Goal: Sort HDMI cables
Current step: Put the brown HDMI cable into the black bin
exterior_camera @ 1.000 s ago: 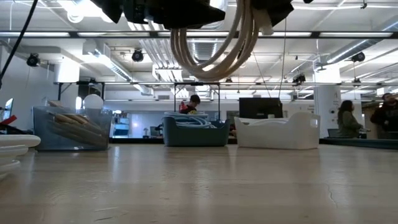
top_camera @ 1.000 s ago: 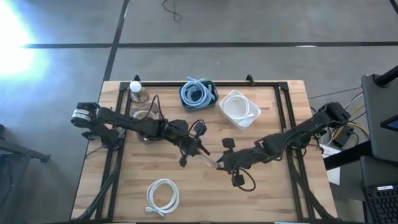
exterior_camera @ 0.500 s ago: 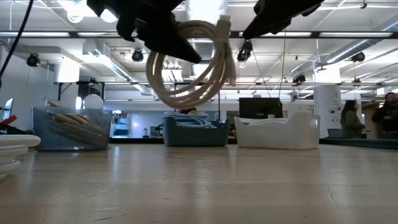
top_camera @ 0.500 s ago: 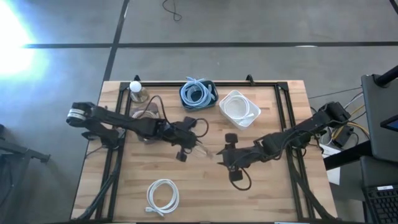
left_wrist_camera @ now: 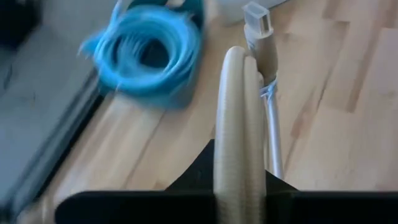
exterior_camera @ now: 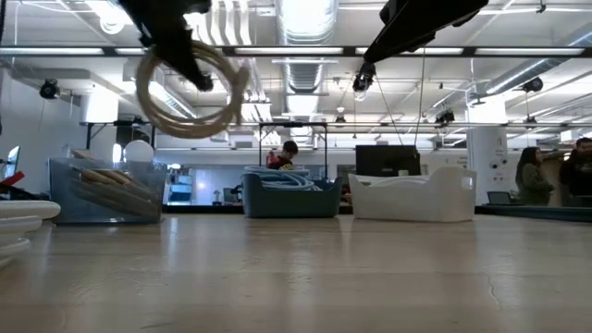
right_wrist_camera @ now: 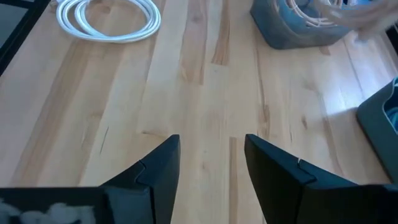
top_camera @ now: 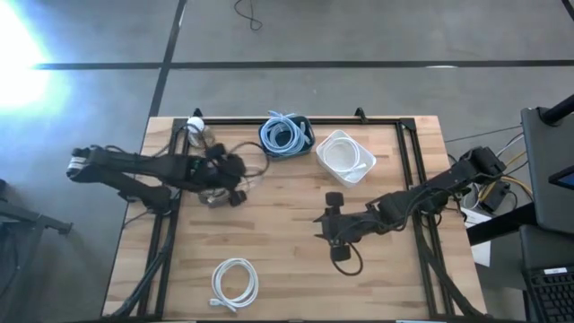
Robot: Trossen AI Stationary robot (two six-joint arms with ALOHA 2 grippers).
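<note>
My left gripper (top_camera: pixel 235 172) hides most of the clear bin (top_camera: pixel 213 182) from above. In my left wrist view the blue cables (left_wrist_camera: pixel 146 53) are blurred, and the beige cable (left_wrist_camera: pixel 239 134) covers my fingertips. In the low view, the picture's top edge cuts off both of my arms.

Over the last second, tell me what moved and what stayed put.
The left gripper, shut on the beige cable, carried it from mid-table back toward the clear bin on the left. The right gripper, open, drew back slightly after the handover. The white cable, blue bin and white bin did not move.
</note>
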